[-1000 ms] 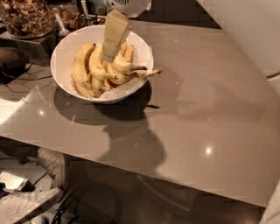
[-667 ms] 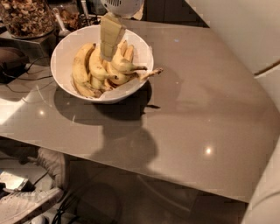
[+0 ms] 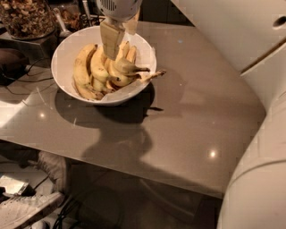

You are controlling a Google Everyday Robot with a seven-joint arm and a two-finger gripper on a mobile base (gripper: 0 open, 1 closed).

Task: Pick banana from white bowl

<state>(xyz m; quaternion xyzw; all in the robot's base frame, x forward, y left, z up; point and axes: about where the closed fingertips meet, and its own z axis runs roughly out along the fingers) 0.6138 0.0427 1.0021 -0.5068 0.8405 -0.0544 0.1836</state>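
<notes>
The pincer hangs just left of the middle of the scene, over the white bowl. It is a flat, pale beige part, matte and unmarked. Above it sits a rounded white wrist housing with a patch of fine dark vent slits. The arm on the right is clad in big, smooth off-white shells, with a small dark oval hole and a thin dark seam running slantwise. The near shell is bulky, rounded and cream-toned.
</notes>
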